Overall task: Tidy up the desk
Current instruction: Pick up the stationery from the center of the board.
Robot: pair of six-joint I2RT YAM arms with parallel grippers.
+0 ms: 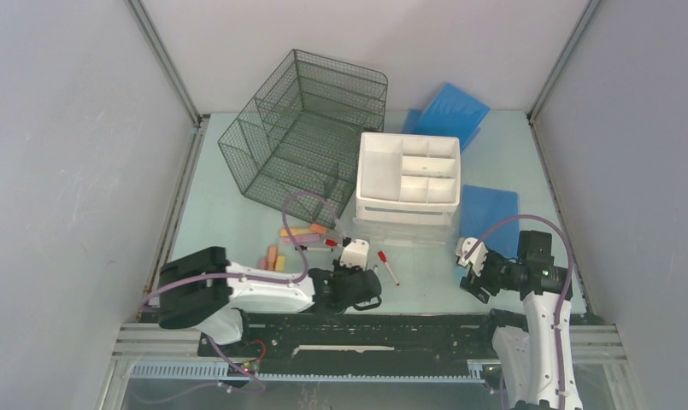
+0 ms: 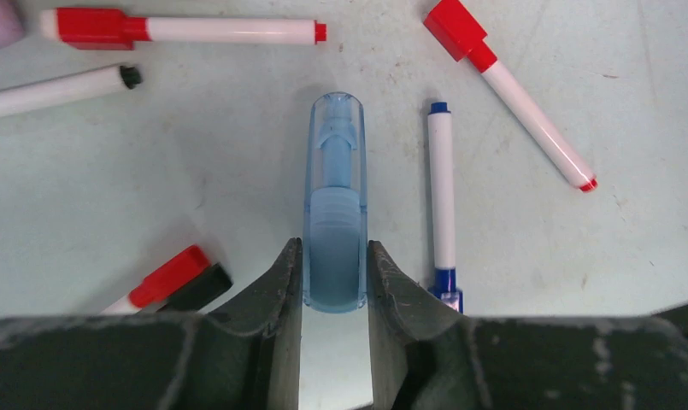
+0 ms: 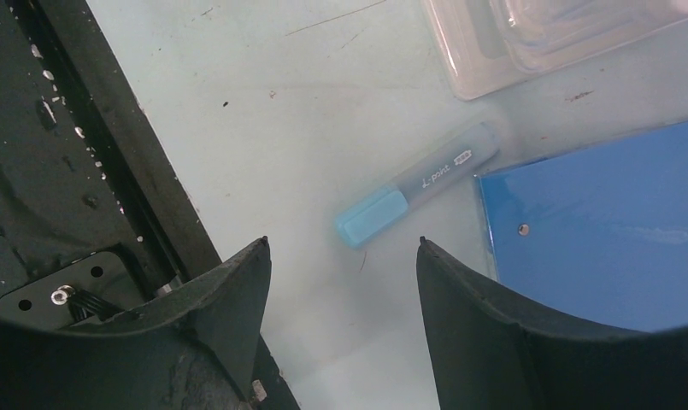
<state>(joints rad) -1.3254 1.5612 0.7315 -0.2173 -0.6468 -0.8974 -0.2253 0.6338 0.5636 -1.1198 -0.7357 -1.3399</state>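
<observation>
The desk (image 1: 229, 226) is a pale mint-green tabletop. My left gripper (image 2: 333, 249) is shut on a translucent blue highlighter (image 2: 334, 171), holding its near end, close over the desk (image 2: 195, 196); I cannot tell whether it touches. Several whiteboard markers lie around it: red-capped ones (image 2: 186, 32) (image 2: 511, 94) and a blue one (image 2: 442, 196). In the top view the left gripper (image 1: 350, 272) points down among the pens. My right gripper (image 3: 342, 243) is open and empty above a light-blue highlighter (image 3: 417, 184); in the top view it (image 1: 473, 260) is near the front right.
A dark wire-mesh organizer (image 1: 306, 128) stands at the back. A white drawer unit (image 1: 408, 175) is in the middle. Blue folders lie at the back right (image 1: 447, 111) and right (image 1: 490, 209). Orange and pink highlighters (image 1: 302, 231) lie left of the left gripper. The black front rail (image 1: 391, 329) is close.
</observation>
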